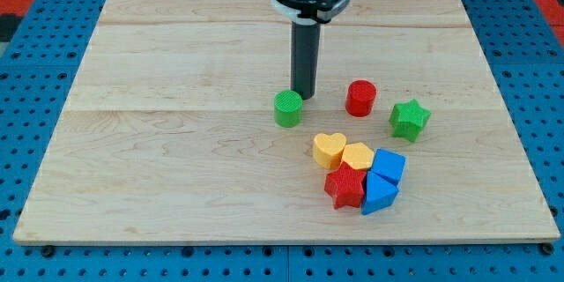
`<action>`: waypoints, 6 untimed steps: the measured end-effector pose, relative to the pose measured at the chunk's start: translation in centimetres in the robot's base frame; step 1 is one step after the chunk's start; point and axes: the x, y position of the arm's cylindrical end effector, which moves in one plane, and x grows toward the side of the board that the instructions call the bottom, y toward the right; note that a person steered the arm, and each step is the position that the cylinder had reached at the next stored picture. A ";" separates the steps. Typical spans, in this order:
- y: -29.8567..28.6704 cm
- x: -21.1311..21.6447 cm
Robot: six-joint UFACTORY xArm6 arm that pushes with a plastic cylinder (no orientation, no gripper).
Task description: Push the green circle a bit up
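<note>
The green circle (287,108) is a short green cylinder near the middle of the wooden board (176,141). My tip (304,96) stands just above and to the right of it, close to or touching its upper right edge. The dark rod rises from there to the arm's head at the view's top.
A red cylinder (360,99) lies right of my tip. A green star (409,119) is further right. Below them is a tight cluster: a yellow heart (329,150), a yellow hexagon (358,156), a red star (345,187) and two blue blocks (382,181).
</note>
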 end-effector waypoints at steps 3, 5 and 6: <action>4.6 4.4; -1.9 6.0; -2.9 4.5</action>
